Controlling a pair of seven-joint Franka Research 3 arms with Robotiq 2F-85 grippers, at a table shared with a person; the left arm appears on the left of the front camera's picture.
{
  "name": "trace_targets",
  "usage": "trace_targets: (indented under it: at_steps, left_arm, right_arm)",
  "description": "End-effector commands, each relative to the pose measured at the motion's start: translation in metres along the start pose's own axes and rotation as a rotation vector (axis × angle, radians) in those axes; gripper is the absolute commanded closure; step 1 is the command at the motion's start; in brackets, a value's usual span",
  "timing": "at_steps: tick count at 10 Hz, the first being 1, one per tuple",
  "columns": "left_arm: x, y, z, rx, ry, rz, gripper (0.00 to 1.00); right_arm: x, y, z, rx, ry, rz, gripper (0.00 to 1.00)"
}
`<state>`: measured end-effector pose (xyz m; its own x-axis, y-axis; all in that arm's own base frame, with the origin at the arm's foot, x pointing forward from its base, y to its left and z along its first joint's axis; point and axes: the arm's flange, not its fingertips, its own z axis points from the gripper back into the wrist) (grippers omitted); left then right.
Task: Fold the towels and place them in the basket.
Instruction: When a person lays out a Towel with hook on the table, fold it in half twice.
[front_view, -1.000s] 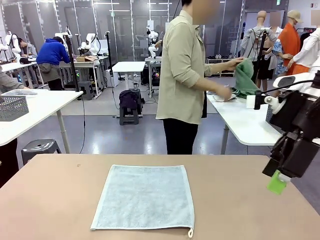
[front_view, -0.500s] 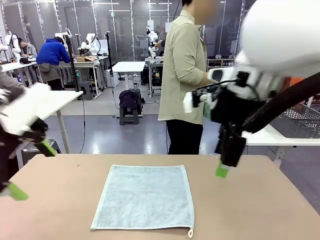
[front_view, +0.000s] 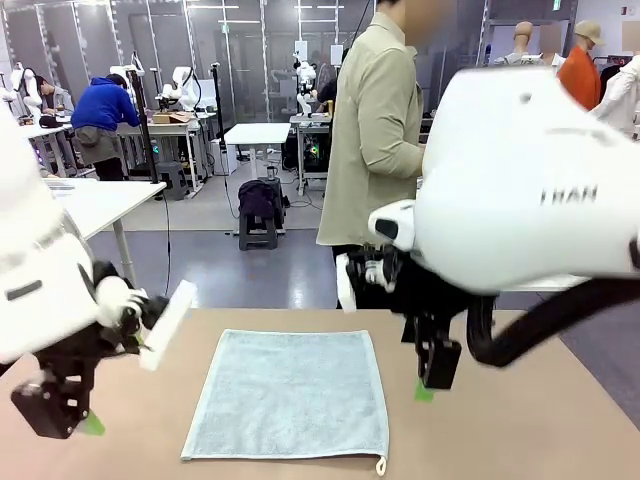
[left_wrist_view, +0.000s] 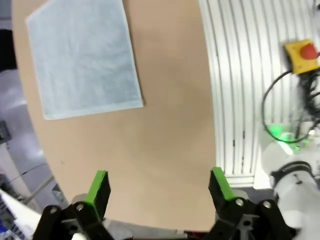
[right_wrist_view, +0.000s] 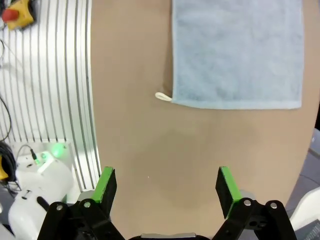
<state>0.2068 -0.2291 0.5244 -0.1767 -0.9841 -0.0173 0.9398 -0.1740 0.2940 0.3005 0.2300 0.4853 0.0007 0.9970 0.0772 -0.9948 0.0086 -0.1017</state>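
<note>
A person stands beyond the towel; the left gripper and right gripper flank it, both wide and empty. The towel lies flat, pale blue-grey, with a loop at one corner.

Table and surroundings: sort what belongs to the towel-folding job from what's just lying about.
Job: towel, spread flat on the table; left end effector, open; right end effector, open.
Lying about: yellow box with red button; dark bag on a stool.
</note>
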Motion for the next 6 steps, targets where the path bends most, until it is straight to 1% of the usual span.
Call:
trace_targets:
  at_steps: [1, 4, 6]
  left_arm:
    - [0.003, 0.008, -0.014, 0.036, 0.029, 0.024, 0.0]
    - [0.002, 0.016, -0.034, 0.045, 0.016, 0.052, 0.0]
    - [-0.001, 0.017, -0.04, 0.042, 0.014, 0.072, 0.0]
  right_arm:
    - [-0.007, -0.003, -0.02, 0.022, 0.006, 0.041, 0.0]
    - [-0.005, 0.012, -0.036, 0.037, 0.0, -0.01, 0.0]
    - [-0.004, 0.012, -0.041, 0.062, -0.014, 0.003, 0.0]
